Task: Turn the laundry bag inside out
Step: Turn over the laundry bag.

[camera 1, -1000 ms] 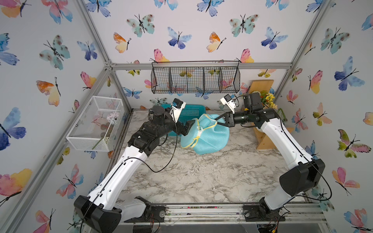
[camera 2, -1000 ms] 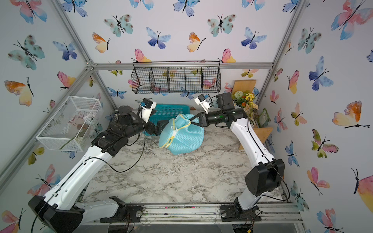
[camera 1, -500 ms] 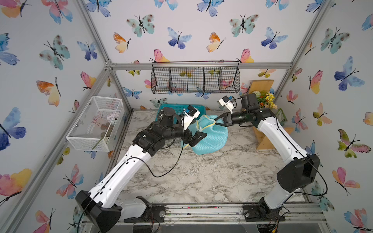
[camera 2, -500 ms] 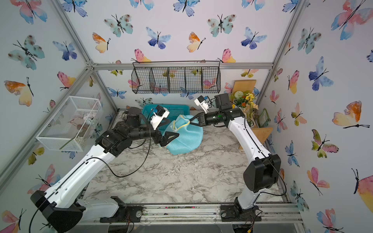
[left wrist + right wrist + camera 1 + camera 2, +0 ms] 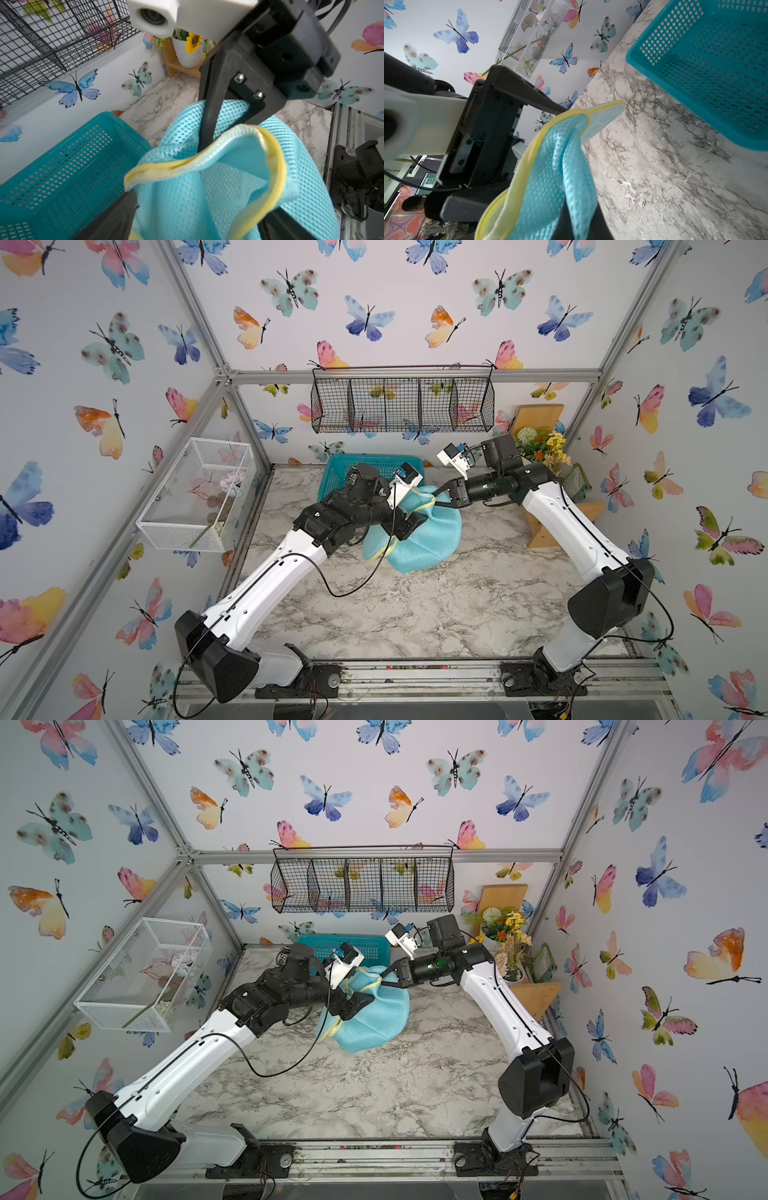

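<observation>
Out past the left gripper's outer side, a white wire box [image 5: 195, 489] hangs on the wall, well apart from everything else. The left gripper [image 5: 409, 526] has its jaws spread wide against the near side of the laundry bag [image 5: 428, 539]. In its wrist view one finger [image 5: 116, 220] sits outside the bag's yellow-piped rim [image 5: 166, 166] and the other lies beyond it, so the bag's open mouth falls between them, with nothing pinched that I can make out. Just behind this gripper stands a teal basket [image 5: 338, 472], close beside the bag. The bag itself is a crumpled turquoise mesh lump hanging above the marble table [image 5: 415, 614], straight between the two grippers, its upper edge held up. The right gripper [image 5: 441, 499] reaches in from the opposite side, above the bag, its jaws pressed together on a fold of mesh just under the piping. The left wrist view shows its thin black fingers [image 5: 208, 116] biting into the fabric. Back beyond the right gripper's wrist, a pot of flowers [image 5: 540, 448] stands by a wooden stand [image 5: 540, 533] near the corner.
</observation>
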{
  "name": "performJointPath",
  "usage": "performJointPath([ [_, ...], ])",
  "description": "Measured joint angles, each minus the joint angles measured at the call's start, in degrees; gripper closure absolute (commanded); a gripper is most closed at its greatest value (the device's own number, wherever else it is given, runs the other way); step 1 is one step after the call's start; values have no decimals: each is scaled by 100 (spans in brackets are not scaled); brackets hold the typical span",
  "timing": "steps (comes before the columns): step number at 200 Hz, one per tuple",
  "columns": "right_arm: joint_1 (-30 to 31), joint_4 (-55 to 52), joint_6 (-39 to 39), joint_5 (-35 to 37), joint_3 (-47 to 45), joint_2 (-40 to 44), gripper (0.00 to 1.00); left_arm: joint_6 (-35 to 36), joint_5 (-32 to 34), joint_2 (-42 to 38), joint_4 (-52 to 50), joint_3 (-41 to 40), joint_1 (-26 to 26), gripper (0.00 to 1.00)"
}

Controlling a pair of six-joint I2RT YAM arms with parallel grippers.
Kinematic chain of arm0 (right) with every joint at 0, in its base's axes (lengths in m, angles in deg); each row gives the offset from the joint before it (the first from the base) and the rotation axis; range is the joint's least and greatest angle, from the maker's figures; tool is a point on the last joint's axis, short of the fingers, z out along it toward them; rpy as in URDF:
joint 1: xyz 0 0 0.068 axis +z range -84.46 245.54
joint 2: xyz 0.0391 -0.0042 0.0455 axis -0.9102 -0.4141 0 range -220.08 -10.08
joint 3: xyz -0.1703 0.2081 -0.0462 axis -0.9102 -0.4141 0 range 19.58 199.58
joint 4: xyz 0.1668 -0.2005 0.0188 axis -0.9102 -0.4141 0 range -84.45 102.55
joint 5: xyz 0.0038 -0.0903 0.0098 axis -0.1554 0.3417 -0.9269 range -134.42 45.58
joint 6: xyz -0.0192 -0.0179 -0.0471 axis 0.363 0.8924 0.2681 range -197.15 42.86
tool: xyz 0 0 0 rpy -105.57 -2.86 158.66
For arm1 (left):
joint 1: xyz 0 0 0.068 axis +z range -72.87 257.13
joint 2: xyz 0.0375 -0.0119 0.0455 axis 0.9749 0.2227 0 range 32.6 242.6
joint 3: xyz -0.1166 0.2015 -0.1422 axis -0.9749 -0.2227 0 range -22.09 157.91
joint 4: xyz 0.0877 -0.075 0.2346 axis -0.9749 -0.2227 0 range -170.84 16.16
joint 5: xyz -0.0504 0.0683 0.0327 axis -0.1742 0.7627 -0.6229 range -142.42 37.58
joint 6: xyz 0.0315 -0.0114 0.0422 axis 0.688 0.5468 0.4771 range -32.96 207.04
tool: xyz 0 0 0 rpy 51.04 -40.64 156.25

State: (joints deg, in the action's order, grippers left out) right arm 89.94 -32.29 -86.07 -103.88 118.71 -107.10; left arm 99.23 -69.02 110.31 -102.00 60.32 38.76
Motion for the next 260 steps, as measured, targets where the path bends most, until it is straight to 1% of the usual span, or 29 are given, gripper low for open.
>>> performJointPath([
  [10, 2, -15, 20, -7, 0, 0, 97, 20, 0, 4, -2, 0, 0, 39],
  [28, 2, -31, 57, -35, 0, 0, 97, -87, -13, 24, -9, -2, -2, 63],
  [60, 2, -164, 66, -96, 2, 0, 97, -201, -15, 46, 7, -7, 46, 100],
  [82, -2, -240, 59, -98, 4, 0, 98, -260, -105, 46, 7, -24, 63, 100],
  [92, -4, -284, 35, -92, 13, -4, 95, -308, -181, 46, 7, -44, 74, 100],
  [98, -4, -326, 9, -76, 50, -24, 90, -341, -256, 46, 7, -50, 90, 100],
  [100, -4, -343, 7, -72, 70, -33, 87, -352, -284, 46, 7, -52, 96, 100],
  [104, -4, -374, -37, -61, 120, -63, 77, -391, -345, 46, 11, -57, 118, 100],
  [107, -4, -387, -44, -55, 162, -81, 73, -420, -387, 46, 11, -57, 138, 100],
  [119, -37, -374, -157, 35, 426, -219, 70, -601, -614, 46, 2, -74, 214, 100],
  [128, -61, -334, -245, 153, 664, -323, 59, -789, -756, 46, 0, -109, 286, 100],
  [132, -74, -328, -304, 223, 752, -350, 56, -903, -789, 46, 2, -120, 319, 100],
  [143, -160, -208, -490, 474, 879, -376, 53, -1204, -927, 46, 7, -157, 455, 100],
  [144, -177, -184, -507, 503, 885, -374, 53, -1329, -935, 46, 7, -160, 476, 100],
  [154, -326, -7, -684, 769, 905, -328, 48, -1672, -1012, 50, 2, -164, 643, 100],
  [169, -623, 341, -1019, 1241, 791, -142, 46, -2142, -1008, 118, -50, -74, 841, 100],
  [177, -763, 479, -1185, 1554, 693, 15, 46, -2409, -962, 234, -129, 79, 968, 100],
  [179, -798, 507, -1224, 1622, 678, 48, 46, -2505, -905, 315, -258, 221, 1008, 100],
  [193, -957, 599, -1464, 2015, 684, 262, 52, -2852, -754, 605, -398, 632, 1084, 100],
  [201, -966, 616, -1606, 2100, 767, 341, 55, -3075, -605, 828, -520, 981, 1088, 100],
  [220, -798, 717, -1982, 2059, 999, 417, 57, -3589, -144, 1108, -654, 1462, 1088, 100],
  [236, -529, 874, -2334, 1825, 1027, 431, 57, -3991, 363, 1207, -702, 1722, 1086, 100],
  [249, -341, 1067, -2662, 1569, 909, 435, 56, -4367, 826, 1237, -697, 1886, 1080, 100],
  [260, -162, 1357, -2990, 1355, 597, 501, 56, -4658, 1268, 1268, -715, 2002, 1058, 100],
])
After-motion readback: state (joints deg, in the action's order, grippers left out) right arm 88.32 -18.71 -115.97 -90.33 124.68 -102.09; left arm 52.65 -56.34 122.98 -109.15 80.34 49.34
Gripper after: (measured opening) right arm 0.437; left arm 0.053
